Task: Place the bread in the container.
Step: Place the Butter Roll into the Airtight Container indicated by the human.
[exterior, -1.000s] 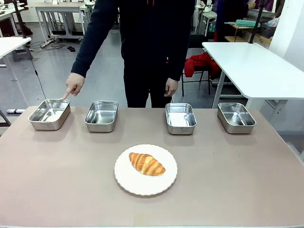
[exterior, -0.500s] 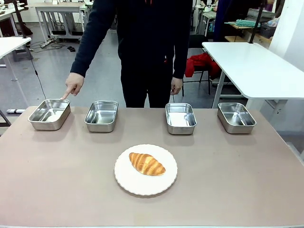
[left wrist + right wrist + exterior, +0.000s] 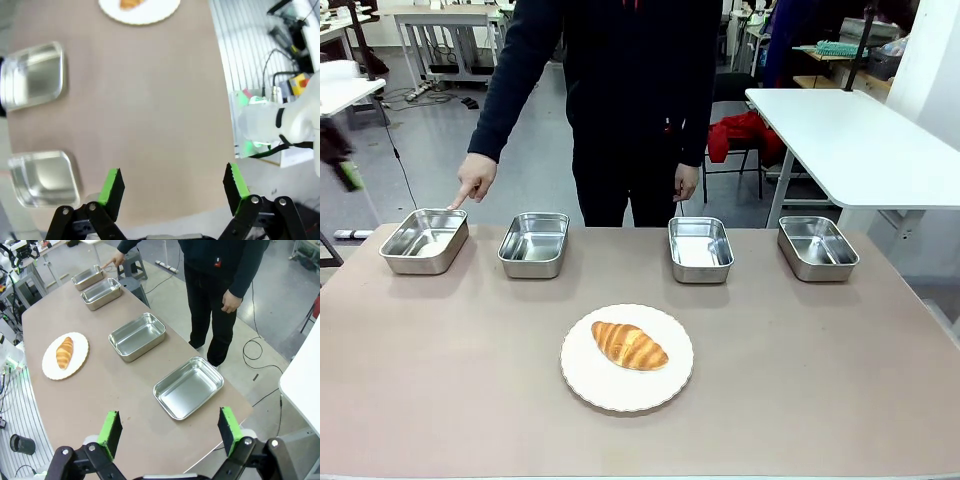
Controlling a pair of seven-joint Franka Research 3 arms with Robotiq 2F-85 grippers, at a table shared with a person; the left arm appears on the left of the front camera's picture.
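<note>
The bread [image 3: 630, 345] is a golden-brown croissant lying on a round white plate [image 3: 590, 385] mid-table; it also shows as the bread [image 3: 64, 352] and, at the top edge, the bread [image 3: 131, 3]. A person's finger [image 3: 457, 202] points at the leftmost steel container [image 3: 424, 240], seen again as the container [image 3: 89, 276] and the container [image 3: 42, 177]. My left gripper [image 3: 173, 185] is open and holds nothing, hovering above the table's left end; it appears blurred as the left gripper [image 3: 342, 160]. My right gripper [image 3: 169, 430] is open with nothing in it, high over the table's right end.
Three more identical steel trays stand in the far row: one [image 3: 534, 244] beside the pointed one, one [image 3: 700, 248] right of centre, one [image 3: 817, 247] at the far right. The person [image 3: 640, 100] stands behind the table. Bare tabletop surrounds the plate.
My left gripper has come into the front view at the left edge, blurred by motion. The person's pointing hand, the bread and the trays have stayed put.
</note>
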